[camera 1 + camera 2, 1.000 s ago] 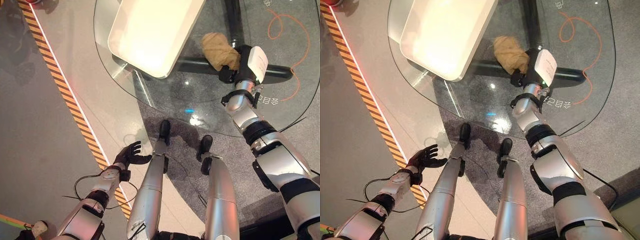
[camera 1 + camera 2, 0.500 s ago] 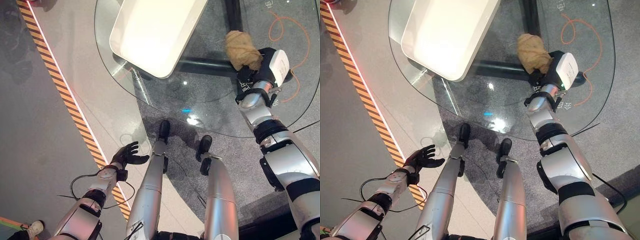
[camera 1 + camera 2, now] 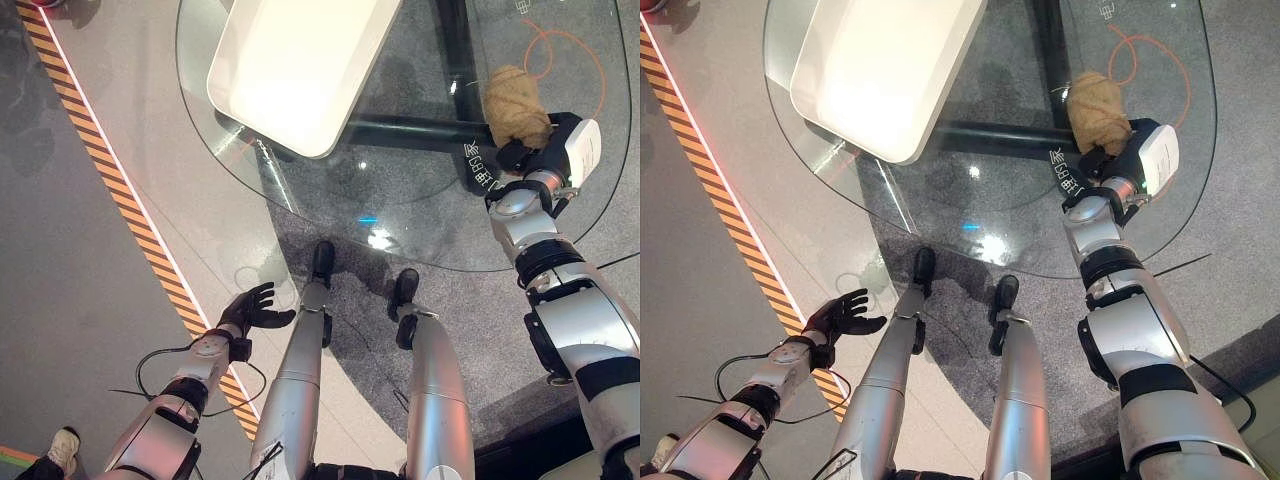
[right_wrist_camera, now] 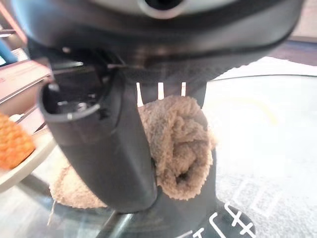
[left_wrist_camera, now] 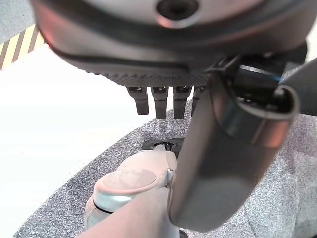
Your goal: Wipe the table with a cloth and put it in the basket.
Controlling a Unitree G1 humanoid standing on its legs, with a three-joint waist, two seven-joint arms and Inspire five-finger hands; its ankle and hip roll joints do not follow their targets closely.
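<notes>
Right hand (image 3: 528,152): fingers and thumb curled round the cloth, clamping it.
Cloth (image 3: 514,105): tan bundle in the right hand's grip, lying on the glass table (image 3: 420,215) just ahead of the palm.
Left hand (image 3: 250,310): at about table-top height, well away from the table, fingers spread and holding nothing.
Basket: possibly the white tray (image 3: 300,65) on the table, well left of the right hand.

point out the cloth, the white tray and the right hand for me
cloth (image 3: 515,103), left eye view, middle of the bunched tan towel on the glass table.
white tray (image 3: 300,60), left eye view, its bare inner floor.
right hand (image 3: 520,152), left eye view, dark palm just behind the cloth.
</notes>
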